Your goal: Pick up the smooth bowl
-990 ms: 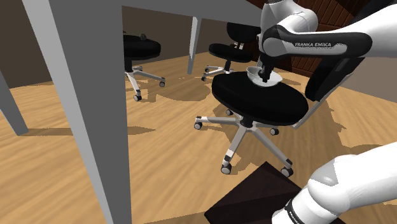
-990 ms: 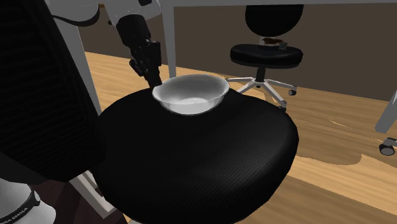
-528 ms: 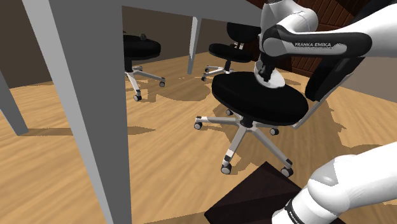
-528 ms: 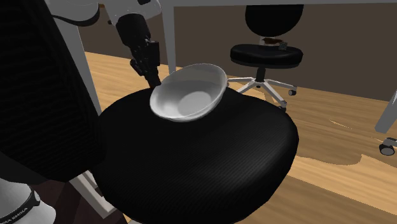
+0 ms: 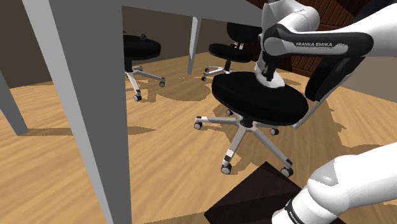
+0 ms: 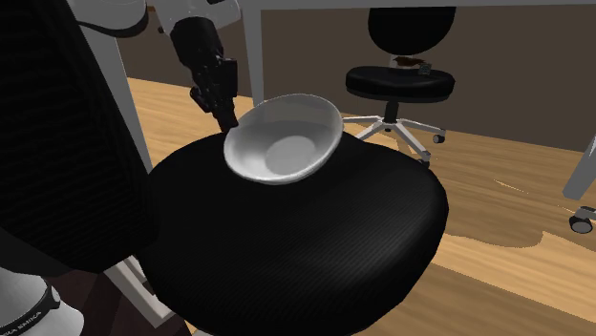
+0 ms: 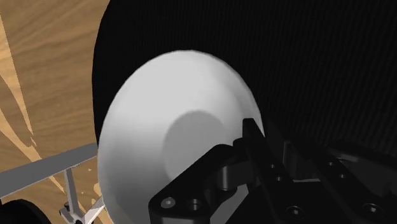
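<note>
- Bowl (image 6: 284,141), white, smooth and round, tilted steeply over the black round office-chair seat (image 6: 315,248).
- All-black two-finger end effector (image 6: 229,121) clamps the bowl's left rim.

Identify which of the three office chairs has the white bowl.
The chair nearest the robot's stand: the bowl tilts over its seat, its rim in the gripper. The other two chairs stand farther back.

We see a black swivel chair (image 5: 257,100) on a wooden floor (image 5: 159,149), two more black chairs (image 5: 141,48) behind it, and a thick grey table leg (image 5: 86,108) nearest us.
</note>
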Robot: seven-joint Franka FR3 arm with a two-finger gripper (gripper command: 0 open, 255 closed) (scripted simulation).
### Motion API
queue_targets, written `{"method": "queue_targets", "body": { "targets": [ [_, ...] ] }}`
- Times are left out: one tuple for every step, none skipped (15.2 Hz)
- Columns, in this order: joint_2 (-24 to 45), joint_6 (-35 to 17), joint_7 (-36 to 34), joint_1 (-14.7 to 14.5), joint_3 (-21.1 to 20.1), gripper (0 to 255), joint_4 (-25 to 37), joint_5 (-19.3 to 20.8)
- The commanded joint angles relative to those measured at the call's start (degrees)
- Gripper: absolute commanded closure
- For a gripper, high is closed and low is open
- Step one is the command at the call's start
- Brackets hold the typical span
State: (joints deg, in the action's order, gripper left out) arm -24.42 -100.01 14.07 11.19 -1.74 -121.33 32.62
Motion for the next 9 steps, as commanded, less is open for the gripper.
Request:
{"method": "queue_targets", "body": {
  "targets": [
    [11.5, 1.3, -0.2, -0.1, -0.5, 255, 12.4, -1.9],
    [11.6, 1.9, 0.1, -0.3, -0.4, 255, 13.2, -1.9],
    [11.7, 2.6, 0.4, -0.4, -0.4, 255, 14.0, -1.9],
    [11.8, 3.3, 0.8, -0.4, -0.4, 255, 14.9, -2.0],
    [12.0, 3.9, 1.1, -0.5, -0.4, 255, 15.8, -2.0],
    [12.1, 4.6, 1.4, -0.7, -0.2, 255, 16.7, -2.0],
    [12.3, 5.3, 1.7, -1.0, 0.0, 255, 17.6, -2.0],
    [12.3, 5.5, 1.7, -1.3, 0.2, 255, 17.7, -1.9],
    [12.3, 5.5, 1.7, -1.5, 0.3, 255, 17.8, -1.9]
  ]
}}
